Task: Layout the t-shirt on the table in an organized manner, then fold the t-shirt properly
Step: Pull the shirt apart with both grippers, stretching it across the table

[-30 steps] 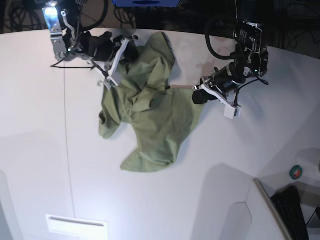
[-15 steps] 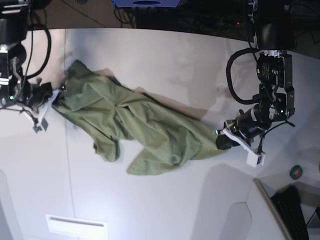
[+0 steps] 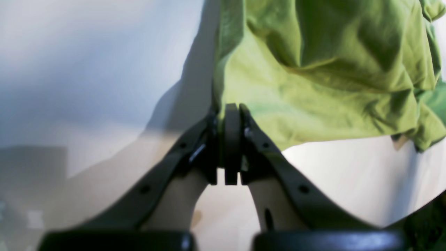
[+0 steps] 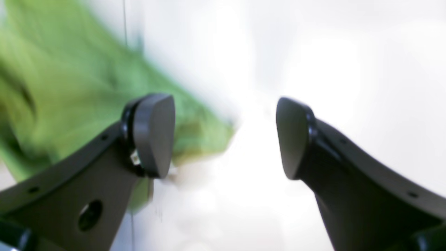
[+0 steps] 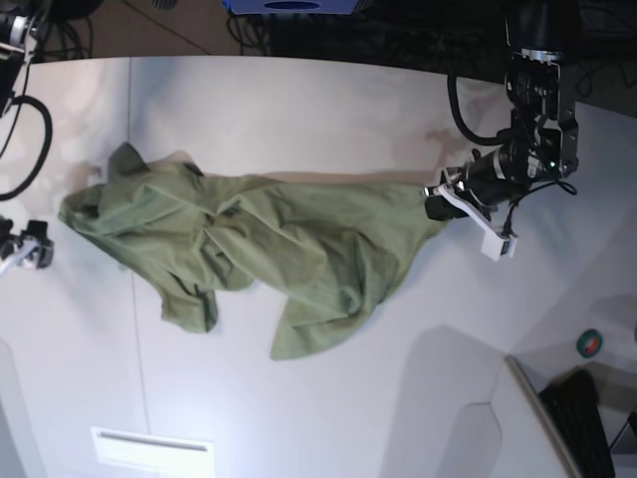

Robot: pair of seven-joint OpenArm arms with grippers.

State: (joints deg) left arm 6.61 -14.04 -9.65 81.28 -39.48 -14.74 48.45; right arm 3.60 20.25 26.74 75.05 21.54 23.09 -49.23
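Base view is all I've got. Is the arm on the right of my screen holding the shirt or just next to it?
Observer: Holding. In the left wrist view the left gripper has its pads pressed together on a corner of the t-shirt.
Operator: And the other arm? I only see a bit of it at the frame edge.
Observer: The right wrist view shows the right gripper open, with nothing between the pads.
Operator: Is cloth near it?
Observer: Yes, a blurred green edge of the t-shirt lies behind one pad, over the white table. Whether they touch, I cannot tell.
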